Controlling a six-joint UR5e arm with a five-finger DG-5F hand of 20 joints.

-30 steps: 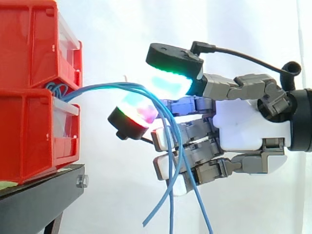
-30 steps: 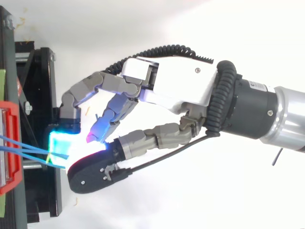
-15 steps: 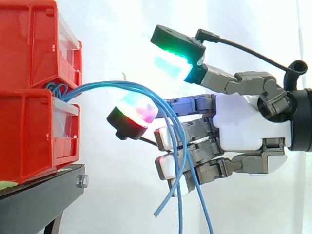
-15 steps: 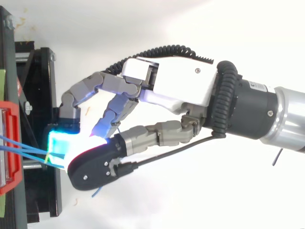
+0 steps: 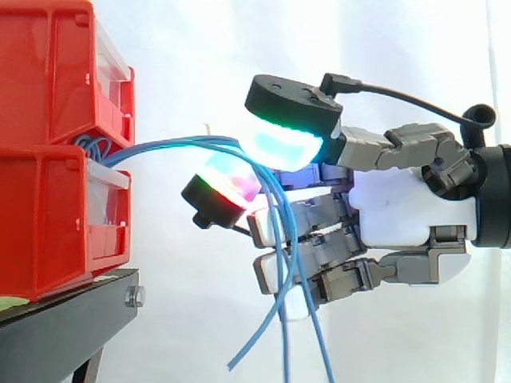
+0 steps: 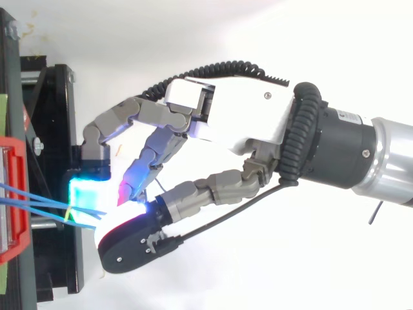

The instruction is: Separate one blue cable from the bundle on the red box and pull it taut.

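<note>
Several thin blue cables (image 5: 184, 142) come out between the stacked red bins (image 5: 48, 215), arch to the right and droop with loose ends (image 5: 279, 335). My hand (image 5: 407, 211) reaches in from the right. Its thumb pad (image 5: 283, 144), glowing green and cyan, presses down on the top of the arch. A red-green glowing fingertip (image 5: 227, 182) sits just under the strands, so the bundle is pinched between them. The other fingers curl behind the hanging cables. From above, the cables (image 6: 32, 200) run from the red bin (image 6: 16, 194) into the glow under the hand (image 6: 226, 116).
The bins stand on a black stand (image 5: 72, 319) at the left, seen from above as a dark frame (image 6: 58, 116). A white curtain lies behind.
Half a second ago the thumb was lifted clear of the cables. It has come back down onto them, and the arch and loose ends have dropped and swung left.
</note>
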